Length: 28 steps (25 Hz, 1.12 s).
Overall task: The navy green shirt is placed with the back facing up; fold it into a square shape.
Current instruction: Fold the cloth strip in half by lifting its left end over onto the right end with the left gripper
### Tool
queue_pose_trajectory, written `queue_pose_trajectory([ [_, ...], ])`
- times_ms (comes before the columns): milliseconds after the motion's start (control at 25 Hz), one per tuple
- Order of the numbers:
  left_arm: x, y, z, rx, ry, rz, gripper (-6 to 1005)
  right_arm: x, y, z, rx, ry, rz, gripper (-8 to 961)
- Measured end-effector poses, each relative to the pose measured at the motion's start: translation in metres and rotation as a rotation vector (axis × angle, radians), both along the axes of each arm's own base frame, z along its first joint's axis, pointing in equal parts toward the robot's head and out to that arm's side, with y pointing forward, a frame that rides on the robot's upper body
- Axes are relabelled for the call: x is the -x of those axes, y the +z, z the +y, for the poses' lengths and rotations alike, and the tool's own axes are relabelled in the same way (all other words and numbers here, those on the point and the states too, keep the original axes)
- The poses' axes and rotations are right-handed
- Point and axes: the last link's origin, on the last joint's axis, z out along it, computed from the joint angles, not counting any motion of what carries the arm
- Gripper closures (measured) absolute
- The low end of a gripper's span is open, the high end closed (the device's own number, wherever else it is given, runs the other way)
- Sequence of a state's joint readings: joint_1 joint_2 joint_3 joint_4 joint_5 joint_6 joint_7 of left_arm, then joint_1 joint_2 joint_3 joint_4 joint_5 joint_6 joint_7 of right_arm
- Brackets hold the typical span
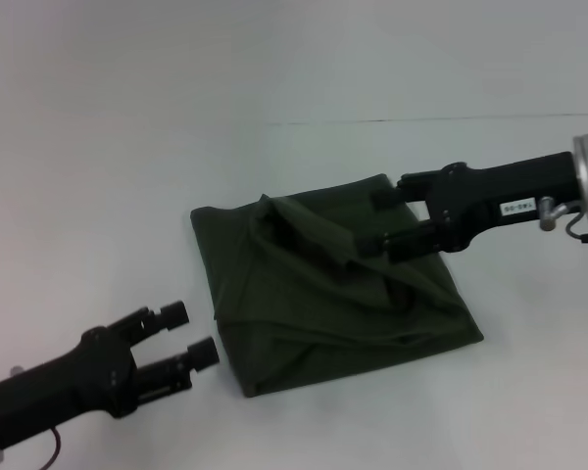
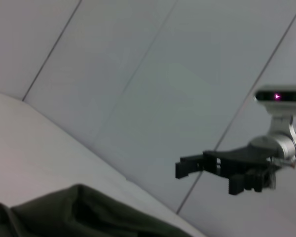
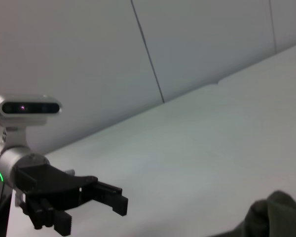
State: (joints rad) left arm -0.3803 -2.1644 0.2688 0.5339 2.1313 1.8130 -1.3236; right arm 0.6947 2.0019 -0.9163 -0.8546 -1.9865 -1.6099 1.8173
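The left tool [image 1: 190, 338] hung low over the white surface [image 1: 98, 147] at the near left, its two fingers spread apart with nothing between them. It sat just beside the near-left edge of the navy green shirt [image 1: 304, 313] without touching the cloth.

The shirt itself lay near the middle of the surface, already gathered into a compact, roughly four-sided bundle set at an angle like a diamond. No sleeve stuck out past the outline and no neckline showed, so the main folds looked done. The result was not tidy, though: a raised ridge and several loose creases ran across the upper half, and the near corner looked thick and uneven.

The right tool [image 1: 384, 219] reached in from the right and sat over the far-right corner of the bundle, its fingers parted. The lower finger hung well above the top layer; no cloth was pinched there, and the tool held nothing.

In my judgement the task was close to its end, with only flattening the ridge and squaring the edges left.
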Motion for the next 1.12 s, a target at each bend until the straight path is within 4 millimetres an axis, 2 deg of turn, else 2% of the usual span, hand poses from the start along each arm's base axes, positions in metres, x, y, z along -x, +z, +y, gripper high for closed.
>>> queue_pose_trajectory([
  [200,0.001,-0.005,-0.003,0.014,-0.017,0.024,109,0.011,-0.006,0.006,0.034,0.013,-0.074,70],
  [520,0.003,-0.010,-0.006,-0.005,-0.004,0.017,109,0.028,-0.028,0.006,0.102,0.082,-0.174,93],
  [1120,0.006,-0.018,-0.002,-0.049,0.043,0.008,108,0.029,-0.046,0.011,0.079,0.103,-0.282,102],
])
